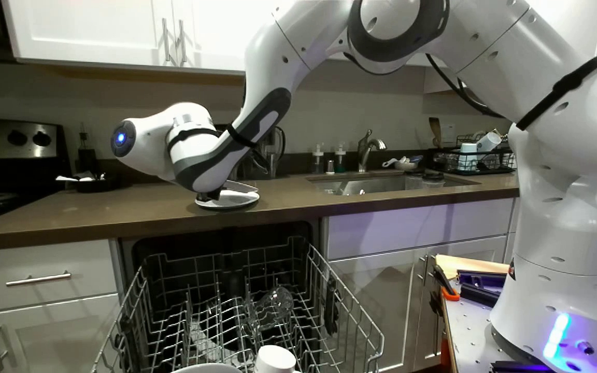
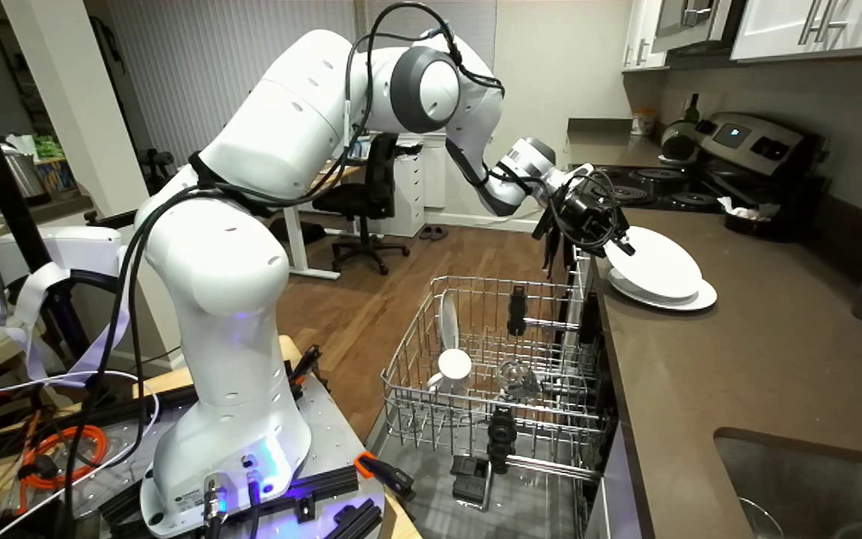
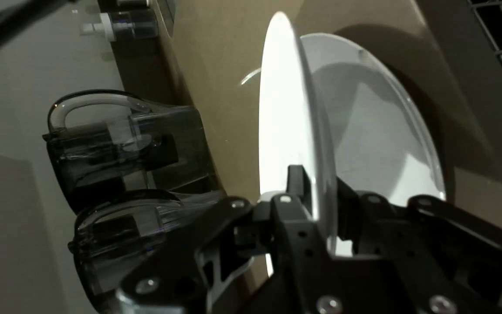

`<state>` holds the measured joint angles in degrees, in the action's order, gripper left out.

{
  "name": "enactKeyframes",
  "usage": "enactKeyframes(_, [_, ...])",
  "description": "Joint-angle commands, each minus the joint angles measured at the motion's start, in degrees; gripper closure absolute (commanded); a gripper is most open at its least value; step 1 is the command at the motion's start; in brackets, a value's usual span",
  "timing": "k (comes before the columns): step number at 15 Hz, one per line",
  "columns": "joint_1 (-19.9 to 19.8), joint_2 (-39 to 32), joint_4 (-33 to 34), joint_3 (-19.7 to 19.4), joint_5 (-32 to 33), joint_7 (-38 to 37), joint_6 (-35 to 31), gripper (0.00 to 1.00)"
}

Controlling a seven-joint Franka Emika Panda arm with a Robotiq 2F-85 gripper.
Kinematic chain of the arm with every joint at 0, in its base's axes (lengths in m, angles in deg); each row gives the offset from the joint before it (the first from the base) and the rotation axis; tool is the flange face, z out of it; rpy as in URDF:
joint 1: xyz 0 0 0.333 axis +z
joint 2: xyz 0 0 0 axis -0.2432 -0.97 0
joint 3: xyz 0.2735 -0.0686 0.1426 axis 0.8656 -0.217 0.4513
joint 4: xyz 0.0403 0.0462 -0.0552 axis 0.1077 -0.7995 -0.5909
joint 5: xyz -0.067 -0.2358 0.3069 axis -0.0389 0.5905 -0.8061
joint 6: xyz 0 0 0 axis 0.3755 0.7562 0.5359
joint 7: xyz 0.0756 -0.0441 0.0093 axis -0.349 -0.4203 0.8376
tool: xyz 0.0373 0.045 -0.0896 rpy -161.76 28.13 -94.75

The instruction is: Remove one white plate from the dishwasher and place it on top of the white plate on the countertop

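The upper plate (image 2: 657, 262) is tilted above the lower plate (image 3: 377, 117) and hides part of it; whether the two touch, I cannot tell. The gripper (image 3: 323, 194) clamps the upper plate near its edge, a finger against each face. The lower plate lies on the counter (image 2: 745, 374), close to the edge that faces the rack (image 2: 416, 403).

In an exterior view, the rack stands left of the counter. A third plate (image 2: 448, 322) is on edge in its far left part, with a mug (image 2: 455, 365) just on the plate's near side and a glass (image 2: 518, 380) right of the mug. The stove (image 2: 655, 183) is on the far side of the plates, the sink (image 2: 798, 475) at the near right. Two jugs (image 3: 116, 148) stand along the back of the counter. The arm (image 2: 300, 105) reaches in from the left, its base on a table (image 1: 467, 326).
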<state>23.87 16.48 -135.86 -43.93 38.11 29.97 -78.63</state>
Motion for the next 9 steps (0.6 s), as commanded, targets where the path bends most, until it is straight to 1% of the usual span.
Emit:
enactKeyframes(1, [-1.2, -3.0, 5.5, -0.6, -0.4, 2.0, -0.9, 0.94])
enactKeyframes(9, [-2.5, -6.9, 10.9, -1.3, -1.9, 3.0, -2.4, 0.94])
